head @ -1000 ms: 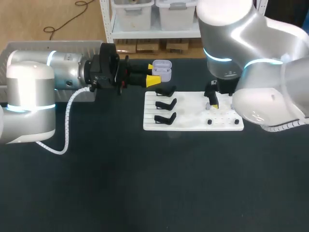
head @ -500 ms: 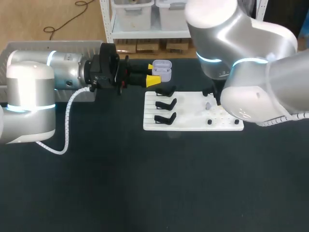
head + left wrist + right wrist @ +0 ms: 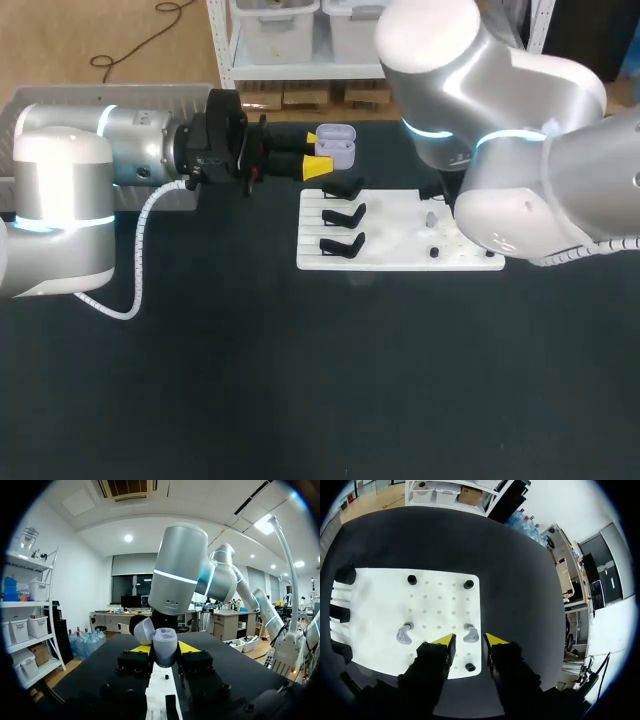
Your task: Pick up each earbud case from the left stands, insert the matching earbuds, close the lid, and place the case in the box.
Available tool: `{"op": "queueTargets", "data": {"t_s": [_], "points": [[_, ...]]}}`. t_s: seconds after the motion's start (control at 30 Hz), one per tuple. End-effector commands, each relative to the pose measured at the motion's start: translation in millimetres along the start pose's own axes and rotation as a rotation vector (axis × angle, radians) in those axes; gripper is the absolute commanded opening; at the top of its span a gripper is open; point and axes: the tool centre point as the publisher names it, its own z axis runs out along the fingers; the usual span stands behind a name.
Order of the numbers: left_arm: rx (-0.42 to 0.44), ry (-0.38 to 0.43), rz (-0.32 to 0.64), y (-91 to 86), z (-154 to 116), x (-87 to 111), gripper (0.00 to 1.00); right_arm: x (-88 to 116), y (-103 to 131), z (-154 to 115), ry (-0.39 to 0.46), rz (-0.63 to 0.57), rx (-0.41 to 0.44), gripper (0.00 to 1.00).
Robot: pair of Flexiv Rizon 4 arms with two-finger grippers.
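Head view, left to right: left arm (image 3: 90, 170) comes in from the left edge and lies level across the upper left of the frame. Part of a grey box (image 3: 120, 93) shows behind it. Left gripper (image 3: 322, 153) is at upper centre, clamped on the earbud case (image 3: 337, 146), with the lid (image 3: 334, 131) open. The case is held just past the top-left corner of the white board (image 3: 400, 255).

Left wrist view agrees: both yellow tips (image 3: 141, 649) press the earbud case (image 3: 165, 650) from either side, and the lid (image 3: 143, 630) is swung back.

The white board lies centre-right on the dark table (image 3: 250, 380), with three black stands (image 3: 343, 214) down its left side. Right arm (image 3: 500, 130) fills the upper right and covers the board's right end.

Right wrist view: right gripper (image 3: 469, 641) has its fingers apart, gripping nothing, over the white board (image 3: 380, 600). One grey earbud (image 3: 470, 634) lies just ahead of the gap between the tips. The second earbud (image 3: 404, 633) lies off to the side, toward the stands. Black pegs (image 3: 412, 579) sit farther ahead.
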Motion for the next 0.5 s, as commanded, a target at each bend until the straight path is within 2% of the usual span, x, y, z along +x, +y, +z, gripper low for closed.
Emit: {"op": "queueTargets", "data": {"t_s": [0.03,0.4,0.5], "points": [[-0.007,-0.001,0.003,-1.7,0.5,0.5,0.00,0.9,-1.7,4.4,-0.023,0.003,0.009,0.34],[-0.007,-0.001,0.003,-1.7,0.5,0.5,0.00,0.3,-4.4,7.7,-0.042,0.008,0.022,0.23],[-0.007,-0.001,0.003,-1.7,0.5,0.5,0.00,0.2,-4.7,8.1,-0.045,0.005,0.025,0.23]]}}
